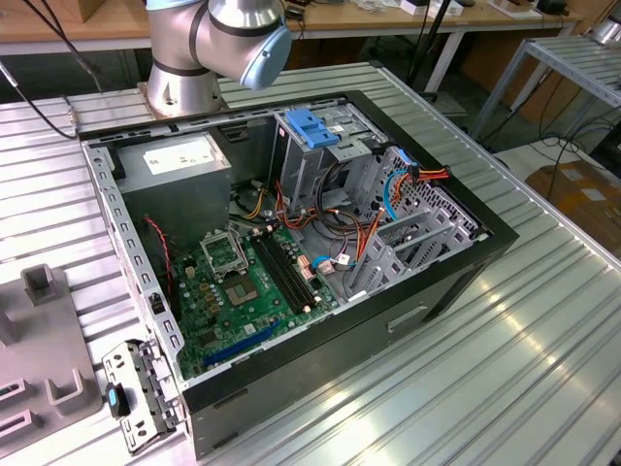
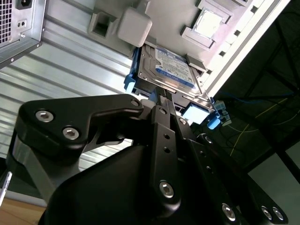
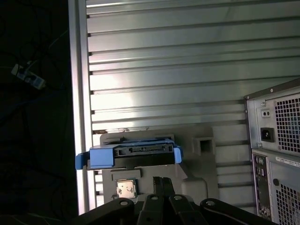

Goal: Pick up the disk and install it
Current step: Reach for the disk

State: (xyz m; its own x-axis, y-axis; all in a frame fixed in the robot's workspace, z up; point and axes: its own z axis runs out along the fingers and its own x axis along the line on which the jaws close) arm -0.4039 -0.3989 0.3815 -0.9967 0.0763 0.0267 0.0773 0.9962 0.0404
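The disk point(image 2: 173, 70) is a grey-metal drive in a bright blue carrier rail. It rests in a grey holder block point(image 2: 164, 18) on the ribbed metal table. In the first wrist view the disk point(image 3: 131, 157) shows edge-on, blue rail toward the camera. My gripper point(image 2: 161, 93) is black, with its fingers drawn together and nothing between them. Its tips stand close in front of the disk's near edge, and whether they touch it I cannot tell. In the first wrist view the gripper point(image 3: 161, 180) sits just short of the disk.
An open computer case point(image 1: 485, 243) lies on the table, with a metal drive cage and light-blue latch point(image 1: 312, 126) inside. Its rear panel point(image 3: 276, 154) stands beside the holder block. A square chip point(image 3: 126, 188) sits on the block. The table edge point(image 3: 77, 93) runs close by the disk.
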